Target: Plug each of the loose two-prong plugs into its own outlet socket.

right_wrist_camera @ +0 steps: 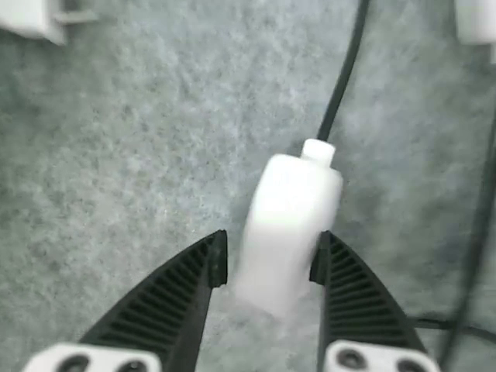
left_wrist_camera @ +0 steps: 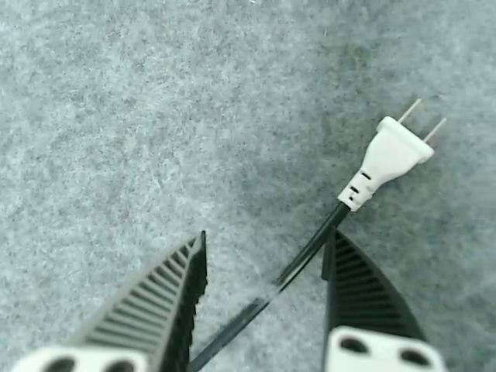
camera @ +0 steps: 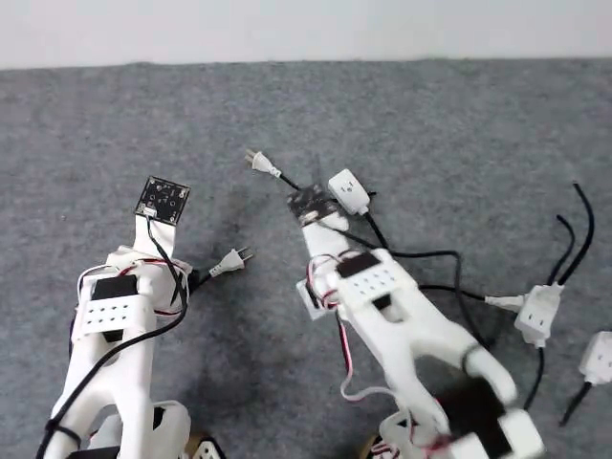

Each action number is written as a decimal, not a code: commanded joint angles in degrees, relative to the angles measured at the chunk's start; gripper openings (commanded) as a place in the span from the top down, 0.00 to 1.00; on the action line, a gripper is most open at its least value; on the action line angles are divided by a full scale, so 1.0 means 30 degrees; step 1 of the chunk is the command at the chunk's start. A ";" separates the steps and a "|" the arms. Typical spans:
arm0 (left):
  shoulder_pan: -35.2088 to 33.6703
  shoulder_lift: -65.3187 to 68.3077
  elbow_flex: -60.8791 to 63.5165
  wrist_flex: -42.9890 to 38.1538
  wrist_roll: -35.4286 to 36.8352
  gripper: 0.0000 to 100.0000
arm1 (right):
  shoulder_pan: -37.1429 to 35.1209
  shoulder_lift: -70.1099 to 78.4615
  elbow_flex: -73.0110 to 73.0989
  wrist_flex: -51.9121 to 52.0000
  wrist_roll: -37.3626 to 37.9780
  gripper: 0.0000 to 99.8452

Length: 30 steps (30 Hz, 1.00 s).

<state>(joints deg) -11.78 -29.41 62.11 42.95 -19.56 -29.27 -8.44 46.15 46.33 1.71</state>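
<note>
Closest to my base, out to the right of my right arm, two white sockets lie on the grey tabletop [camera: 430, 115]: the outer socket [camera: 598, 356] at the view's edge and the inner socket [camera: 537, 311] near it, each trailing a black cable. A side plug [camera: 504, 302] meets the inner socket on the face turned toward my arm; whether it is seated I cannot tell.

My left claw [left_wrist_camera: 266, 240] is spread wide and holds nothing. A black lead [left_wrist_camera: 308, 246] runs along the tabletop through the gap, slanting from beside the left finger [left_wrist_camera: 356, 294] to the tip of the right one. Just past the tips that lead ends in the near plug [left_wrist_camera: 391, 151], white, lying flat, its two prongs pointing away from me and free of any socket.

My right claw [right_wrist_camera: 271, 240] sits around the middle socket [right_wrist_camera: 288, 209], a white block whose far end carries a black cord [right_wrist_camera: 345, 70] leading away. The block fills nearly all the space in the claw; whether the claw presses on it or merely brackets it I cannot tell.

Farthest out, ahead and to the left of the right claw, the far plug [camera: 260, 163] lies loose on the tabletop, prongs pointing away to the left, its own black wire running back toward the right claw. It is well apart from the near plug
</note>
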 commanded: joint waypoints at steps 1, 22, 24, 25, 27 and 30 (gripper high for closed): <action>0.0088 -0.0352 -0.0044 -0.0527 -0.0498 0.77 | 0.0454 0.0718 -0.1729 0.0806 0.0264 0.82; 0.0147 -0.0352 -0.0044 -0.0527 -0.0527 0.77 | 0.2828 0.0689 -0.4864 0.3267 0.1348 0.72; 0.0176 -0.0352 -0.0044 -0.0527 -0.0527 0.77 | 0.3150 0.0337 -0.5333 0.3736 0.1201 0.72; 0.0176 -0.0352 -0.0044 -0.0527 -0.0527 0.77 | 0.3209 0.0044 -0.5451 0.4029 0.0821 0.72; 0.0176 -0.0352 -0.0044 -0.0557 -0.0527 0.77 | 0.3150 -0.0777 -0.5421 0.4440 0.0088 0.72; 0.0176 -0.0352 -0.0044 -0.0586 -0.0527 0.77 | 0.3121 -0.2037 -0.4982 0.4674 -0.0234 0.72</action>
<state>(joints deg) -11.60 -29.41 62.11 42.95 -20.53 -20.40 -9.32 33.41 59.25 2.33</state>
